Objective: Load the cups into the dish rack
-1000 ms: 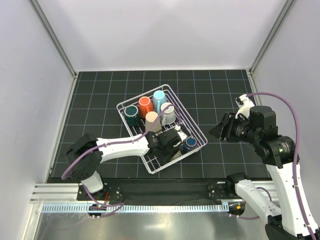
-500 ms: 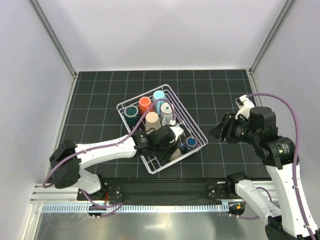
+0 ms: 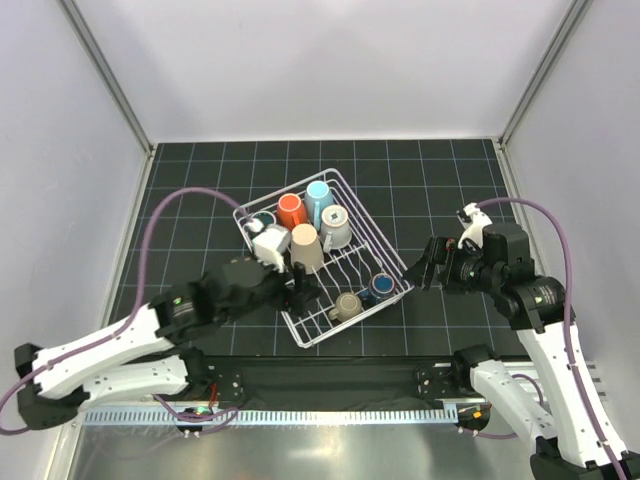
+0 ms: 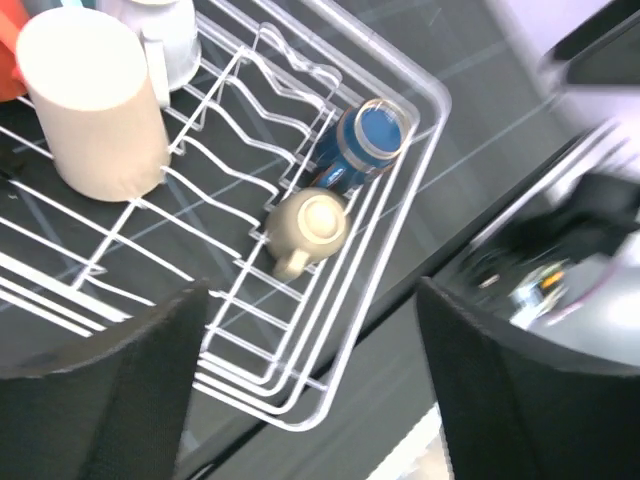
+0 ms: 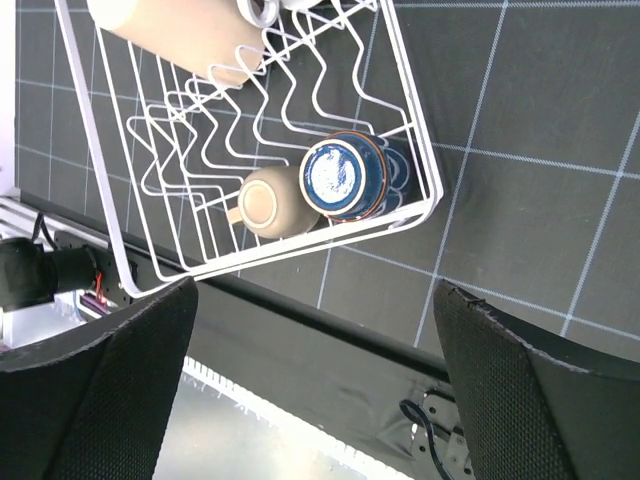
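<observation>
The white wire dish rack [image 3: 392, 262] stands mid-table. In it are orange [image 3: 291, 210], light blue [image 3: 319, 195], grey-white [image 3: 335, 228] and dark teal [image 3: 262, 219] cups and a beige tumbler [image 3: 305, 247]. At its near end lie a small olive-beige cup [image 3: 347, 306] and a navy cup [image 3: 380, 288]. My left gripper [image 3: 305, 285] is open and empty, above the rack's left rim. In the left wrist view it [image 4: 315, 420] looks down on the olive-beige cup [image 4: 308, 225] and navy cup [image 4: 365, 140]. My right gripper [image 3: 425, 268] is open and empty, right of the rack. Its wrist view [image 5: 315, 400] shows both cups [image 5: 268, 203] [image 5: 345, 175].
The black gridded mat [image 3: 200, 200] covers the table. A metal rail [image 3: 300, 412] runs along the near edge. White walls close the left, back and right sides. The left arm's purple cable [image 3: 160, 215] arcs over the mat left of the rack.
My left gripper has drawn back to the left out of the rack's near end, and the olive-beige cup now lies uncovered there. My right gripper has shifted slightly left toward the rack.
</observation>
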Tool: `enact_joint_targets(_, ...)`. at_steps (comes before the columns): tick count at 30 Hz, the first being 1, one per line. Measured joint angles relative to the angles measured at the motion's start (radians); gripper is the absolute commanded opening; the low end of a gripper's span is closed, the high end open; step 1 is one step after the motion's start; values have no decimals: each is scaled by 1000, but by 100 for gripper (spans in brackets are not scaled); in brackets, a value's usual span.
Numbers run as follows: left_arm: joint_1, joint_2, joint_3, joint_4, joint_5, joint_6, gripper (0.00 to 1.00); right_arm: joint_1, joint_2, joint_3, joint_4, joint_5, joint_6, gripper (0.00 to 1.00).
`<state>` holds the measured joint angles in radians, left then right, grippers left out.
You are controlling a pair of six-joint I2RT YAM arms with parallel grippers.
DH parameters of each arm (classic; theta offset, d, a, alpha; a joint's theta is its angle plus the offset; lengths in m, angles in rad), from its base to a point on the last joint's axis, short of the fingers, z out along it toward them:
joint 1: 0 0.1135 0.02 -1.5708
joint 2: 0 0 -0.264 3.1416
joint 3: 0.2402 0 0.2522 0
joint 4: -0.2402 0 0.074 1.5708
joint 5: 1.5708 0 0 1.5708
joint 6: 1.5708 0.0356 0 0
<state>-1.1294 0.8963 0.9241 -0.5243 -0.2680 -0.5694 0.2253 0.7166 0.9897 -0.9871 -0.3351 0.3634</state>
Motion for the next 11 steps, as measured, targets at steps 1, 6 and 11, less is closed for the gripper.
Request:
enact_joint_targets(1, 0, -58, -42, 37, -8, -31, 87, 0, -5, -15, 8, 0, 3, 100)
enact_joint_targets(6, 0, -197, -189, 127, -25, -157, 100, 0, -23, -83, 56, 26, 22, 100)
enact_joint_targets(11, 0, -222, -279, 192, -14, -216, 100, 0, -35, -171, 126, 12, 33, 100)
